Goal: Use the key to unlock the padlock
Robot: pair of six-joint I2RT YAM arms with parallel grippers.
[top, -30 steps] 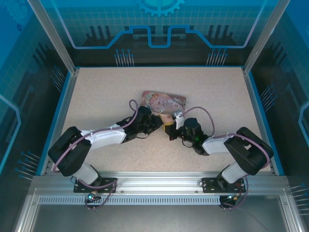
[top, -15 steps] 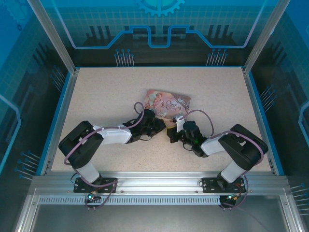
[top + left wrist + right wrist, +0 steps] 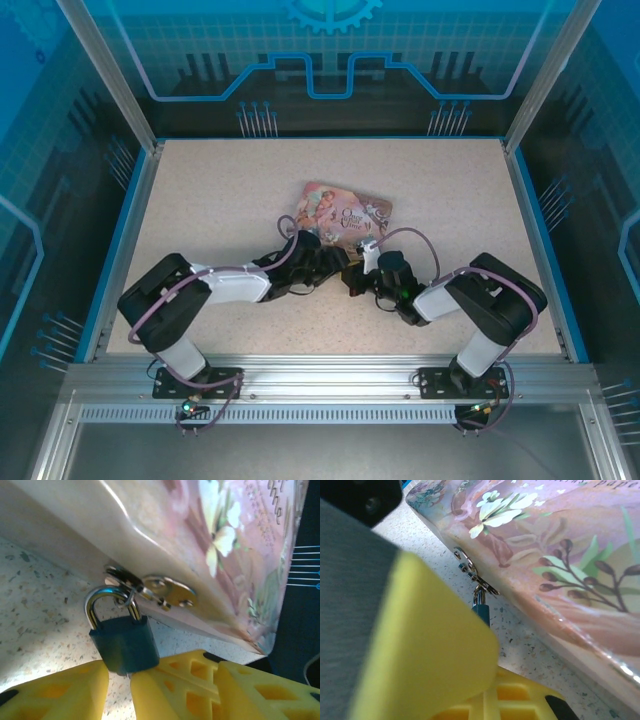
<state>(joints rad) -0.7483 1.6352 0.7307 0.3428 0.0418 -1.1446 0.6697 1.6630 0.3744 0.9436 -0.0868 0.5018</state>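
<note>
Up against the near long edge of the pink tin (image 3: 346,212), both arms are nosed in together (pretty cramped from the overhead cam). From the left wrist cam, the padlock (image 3: 124,642) hangs off the tin's little latch (image 3: 167,592). Its silvery shackle (image 3: 91,611) is looped through the latch ring with both legs down in the body. The dark blue body hangs tilted above the speckled table (image 3: 35,595), just beside the tin's side wall.

The left gripper (image 3: 119,674) sits right under the padlock, on the side away from the tin. Its yellow fingers (image 3: 55,692) are a wide gap apart, and the bottom corner of the lock body sits at that gap. It's not actually pinching the lock.

The right gripper (image 3: 492,672) is clamped fully closed, just off the same edge of the tin, with one fat yellow finger (image 3: 420,645) blurring across its own cam. Past that finger I get a sliver of the blue body and the shackle running up to the latch. If anything's pinched in those jaws, I can't see it.
</note>
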